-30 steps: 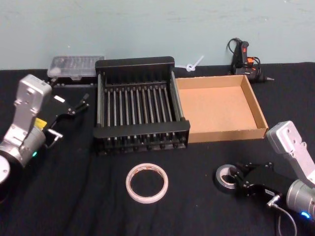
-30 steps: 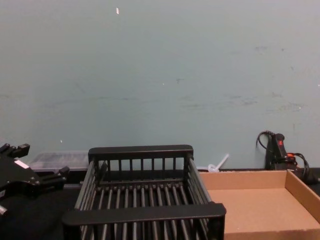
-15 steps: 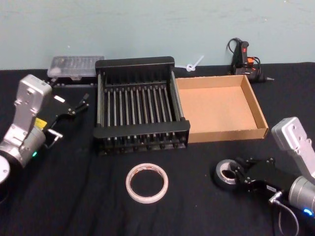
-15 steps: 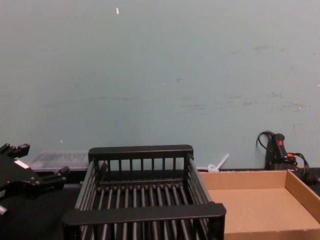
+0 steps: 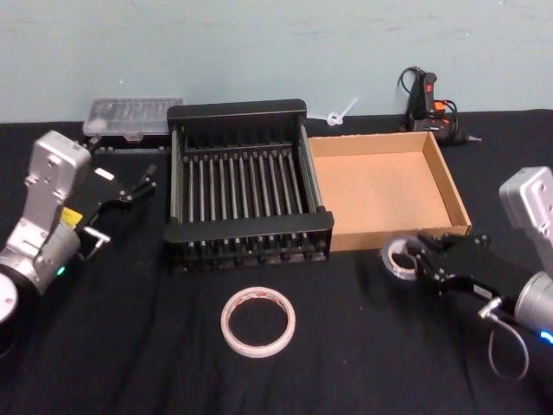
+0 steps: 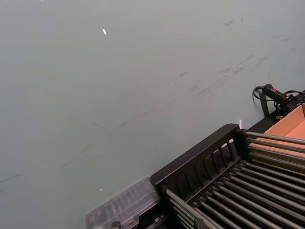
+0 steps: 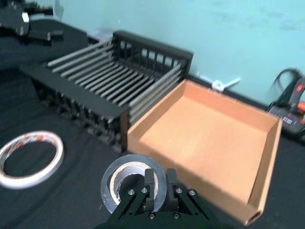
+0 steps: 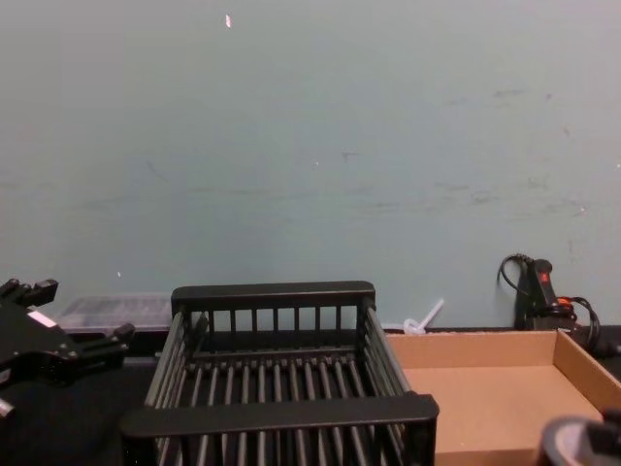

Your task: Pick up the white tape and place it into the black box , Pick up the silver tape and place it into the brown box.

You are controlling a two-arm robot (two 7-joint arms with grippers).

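Note:
The silver tape [image 5: 397, 257] hangs lifted just in front of the brown box [image 5: 384, 190], near its front wall. My right gripper [image 5: 418, 260] is shut on the roll's wall. In the right wrist view the fingers [image 7: 151, 181] pinch the rim of the silver tape [image 7: 125, 183], with the brown box [image 7: 209, 138] just beyond. The roll's top edge [image 8: 578, 439] shows at the chest view's lower right. The white tape [image 5: 257, 322] lies flat on the black cloth in front of the black box [image 5: 246, 232]. My left gripper [image 5: 130, 185] is parked open, left of the crate.
A clear plastic case [image 5: 132, 118] sits behind the crate's left corner. A glue gun with cable [image 5: 428, 102] and a white zip tie [image 5: 339, 113] lie at the back by the wall. The two boxes stand side by side, touching.
My right gripper has risen off the cloth with the silver tape and carried it back toward the brown box's front wall. The left arm and white tape have not moved.

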